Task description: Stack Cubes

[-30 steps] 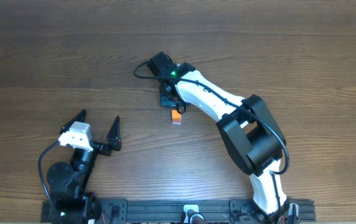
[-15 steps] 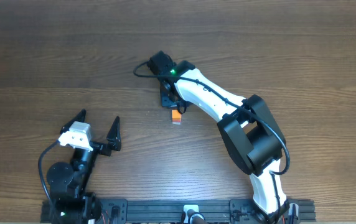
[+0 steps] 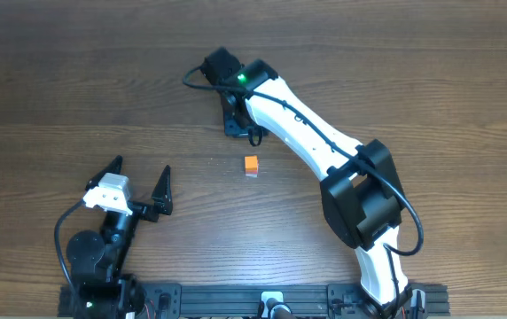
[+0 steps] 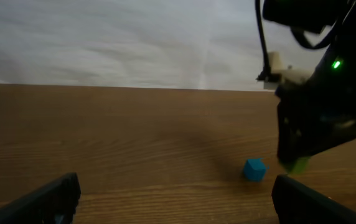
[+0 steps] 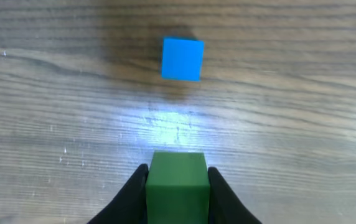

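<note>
A green cube (image 5: 178, 184) sits between the fingers of my right gripper (image 5: 178, 180), which is shut on it above the wooden table. Ahead of it a blue cube (image 5: 182, 59) lies on the table, apart from the green one. In the left wrist view the blue cube (image 4: 254, 169) rests just beside the green cube (image 4: 297, 165), which hangs under the right gripper (image 4: 302, 146). An orange cube (image 3: 251, 165) lies alone mid-table, nearer the bases than the right gripper (image 3: 236, 122). My left gripper (image 3: 138, 179) stands open and empty at the left.
The wooden table (image 3: 413, 80) is bare around the cubes. The right arm (image 3: 307, 142) stretches diagonally across the middle of the table. A pale wall (image 4: 103, 37) stands behind the table's far edge.
The right gripper has moved up the top view, away from the orange cube, which now stands free of the arm. The left arm has not moved.
</note>
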Available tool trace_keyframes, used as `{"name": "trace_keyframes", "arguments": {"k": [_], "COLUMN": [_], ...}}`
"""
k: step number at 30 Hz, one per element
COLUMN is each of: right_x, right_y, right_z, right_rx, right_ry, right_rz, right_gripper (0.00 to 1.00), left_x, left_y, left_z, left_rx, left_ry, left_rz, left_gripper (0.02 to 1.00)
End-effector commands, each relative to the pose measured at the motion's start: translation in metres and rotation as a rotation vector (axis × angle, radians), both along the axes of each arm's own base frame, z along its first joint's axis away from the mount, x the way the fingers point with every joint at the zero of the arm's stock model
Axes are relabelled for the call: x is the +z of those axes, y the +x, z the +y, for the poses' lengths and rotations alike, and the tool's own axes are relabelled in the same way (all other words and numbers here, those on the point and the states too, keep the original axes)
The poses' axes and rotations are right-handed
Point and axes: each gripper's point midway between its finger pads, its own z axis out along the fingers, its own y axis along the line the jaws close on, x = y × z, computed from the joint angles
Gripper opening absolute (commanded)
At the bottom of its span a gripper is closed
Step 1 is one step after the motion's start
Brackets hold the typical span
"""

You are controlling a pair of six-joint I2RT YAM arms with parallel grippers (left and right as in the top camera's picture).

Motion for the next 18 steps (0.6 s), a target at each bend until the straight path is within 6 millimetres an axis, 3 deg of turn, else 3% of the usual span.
{"name": "trace_keyframes", "arguments": {"k": [1,5,11,18], "right_x": [0.022,0.044,0.072,0.063], "right_y": [0.0,-0.017,-0.041,-0.067], "right_z": [0.0,-0.006,0.002,0.011], "right_rx": [-0.014,-0.045,-0.027,-0.038], "right_ry": [-0.013,-0.021,0.004,-0.009], "right_rz": [-0.007,0.009,-0.007,0.044], "right_gripper": [0.009,0.014,0.014,0.014], "left_x": [-0.002,-0.002,-0.002,-0.002], "left_y": [0.0,0.0,0.0,0.0], "left_z": [-0.003,-0.003,-0.003,-0.003], "left_rx": [-0.015,-0.015,-0.015,-0.015], "left_ry": [0.014,0.014,0.014,0.014], "left_rz": [-0.005,-0.005,-0.005,-0.005], "left_gripper": [1.0,1.0,1.0,1.0]}}
